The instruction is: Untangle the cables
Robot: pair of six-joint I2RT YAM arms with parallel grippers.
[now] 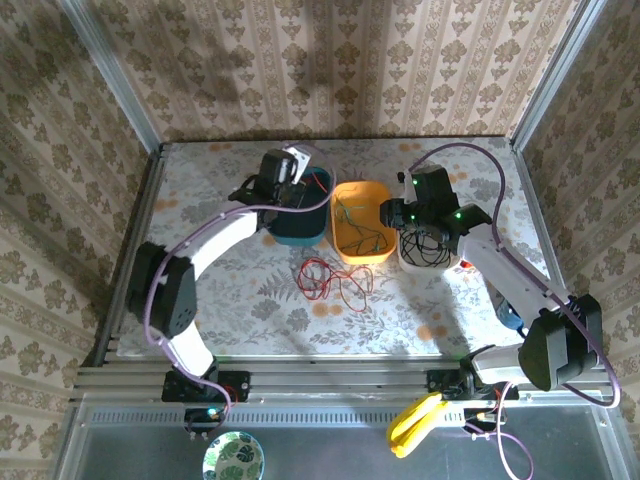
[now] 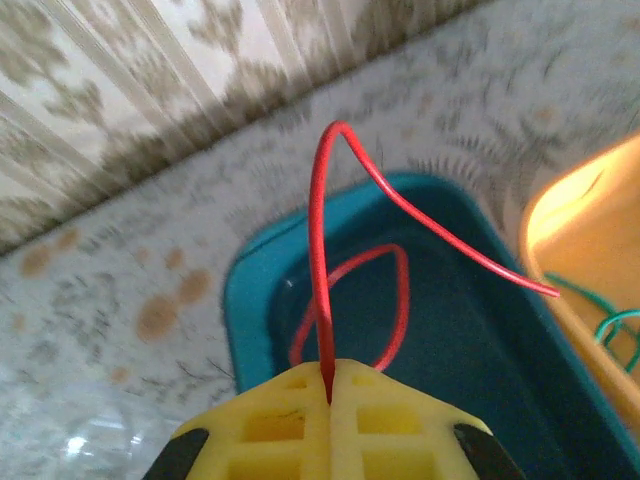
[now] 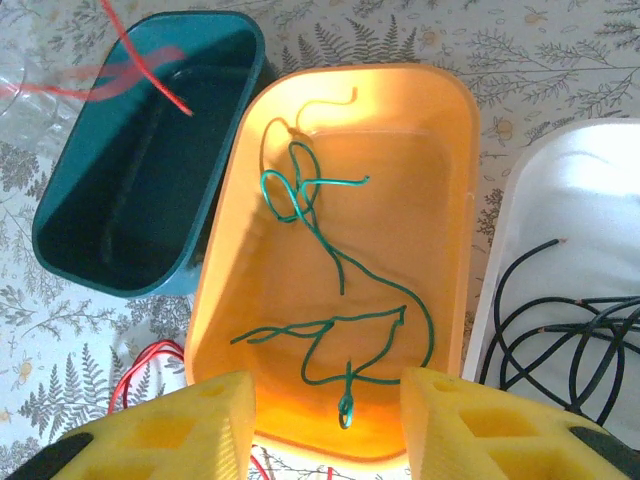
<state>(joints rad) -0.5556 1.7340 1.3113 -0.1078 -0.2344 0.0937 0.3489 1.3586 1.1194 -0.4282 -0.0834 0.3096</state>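
My left gripper [image 2: 330,385] is shut on a red cable [image 2: 318,250]. The cable arches up from the yellow jaws and loops down into the teal bin [image 2: 240,290]. From above, that gripper [image 1: 290,190] hangs over the teal bin [image 1: 300,232]. My right gripper [image 3: 325,420] is open above the near end of the orange bin [image 3: 215,290], with nothing between its fingers. Green cables [image 3: 340,270] lie tangled in the orange bin. Black cables [image 3: 560,330] lie coiled in the white bin [image 3: 520,200]. More red cables [image 1: 335,280] lie loose on the table in front of the bins.
The three bins stand side by side mid-table: teal, orange [image 1: 362,250], white [image 1: 405,262]. Patterned walls close in the table at the back and sides. A blue object [image 1: 510,318] sits beside the right arm.
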